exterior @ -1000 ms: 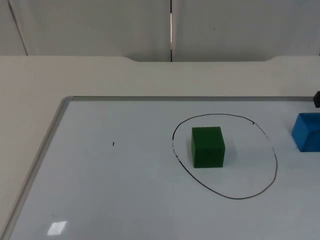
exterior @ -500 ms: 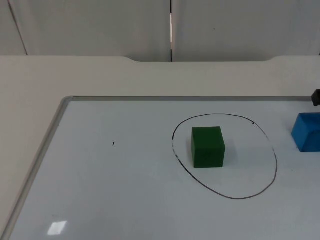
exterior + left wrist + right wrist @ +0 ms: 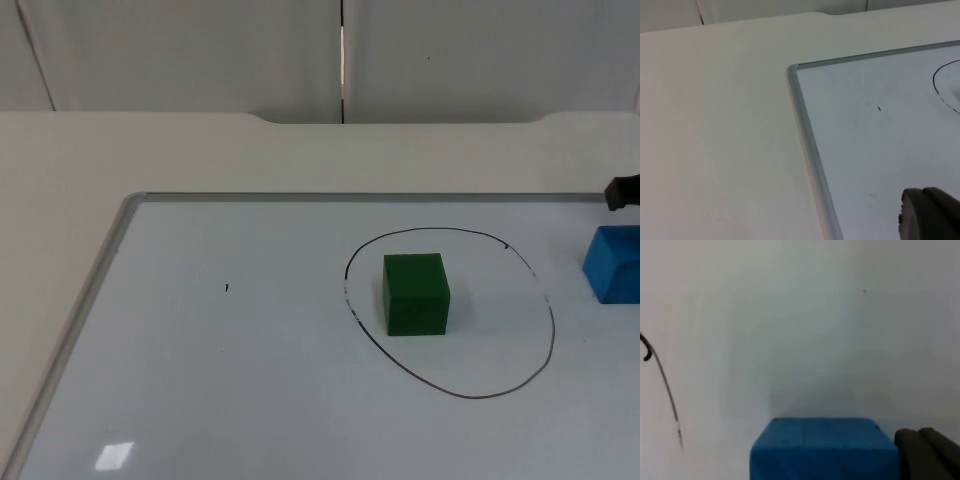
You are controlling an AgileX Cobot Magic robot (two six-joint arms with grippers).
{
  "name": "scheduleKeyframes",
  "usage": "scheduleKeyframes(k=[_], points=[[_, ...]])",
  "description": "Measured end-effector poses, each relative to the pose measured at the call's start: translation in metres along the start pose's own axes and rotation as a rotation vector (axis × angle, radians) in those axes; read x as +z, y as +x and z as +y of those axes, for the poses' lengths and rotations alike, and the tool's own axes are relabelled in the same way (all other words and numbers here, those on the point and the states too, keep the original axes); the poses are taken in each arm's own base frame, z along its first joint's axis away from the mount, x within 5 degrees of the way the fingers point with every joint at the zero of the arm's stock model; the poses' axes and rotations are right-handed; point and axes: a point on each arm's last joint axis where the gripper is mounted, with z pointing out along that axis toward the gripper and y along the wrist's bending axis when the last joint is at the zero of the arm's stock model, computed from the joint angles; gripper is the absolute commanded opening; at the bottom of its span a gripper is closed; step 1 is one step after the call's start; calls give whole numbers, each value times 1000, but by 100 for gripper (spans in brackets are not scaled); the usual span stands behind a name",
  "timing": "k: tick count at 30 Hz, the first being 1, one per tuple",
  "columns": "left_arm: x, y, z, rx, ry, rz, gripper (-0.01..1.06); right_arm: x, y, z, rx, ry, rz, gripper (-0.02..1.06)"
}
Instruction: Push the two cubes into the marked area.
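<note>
The blue cube (image 3: pixel 612 263) lay outside the marked circle (image 3: pixel 450 314), just off its right side, while the green cube (image 3: pixel 416 293) sat inside. The right gripper (image 3: pixel 620 191) was nearer, just behind the blue cube at the far edge; it was closed. It had crept slightly inward since a second earlier. The left gripper (image 3: pixel 927 212) waited over the whiteboard (image 3: pixel 250 380).

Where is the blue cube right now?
In the top view the solid blue cube sits at the right edge of the whiteboard, just outside the hand-drawn black circle that holds the green cube.
</note>
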Motion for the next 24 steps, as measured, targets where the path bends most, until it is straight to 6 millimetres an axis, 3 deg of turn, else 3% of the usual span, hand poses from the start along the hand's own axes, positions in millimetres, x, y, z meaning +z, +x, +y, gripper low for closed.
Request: scheduleKeyframes(k=[24], points=[[0,0,0,0,0,0,0,0,4,8,-18,-7,32,0]])
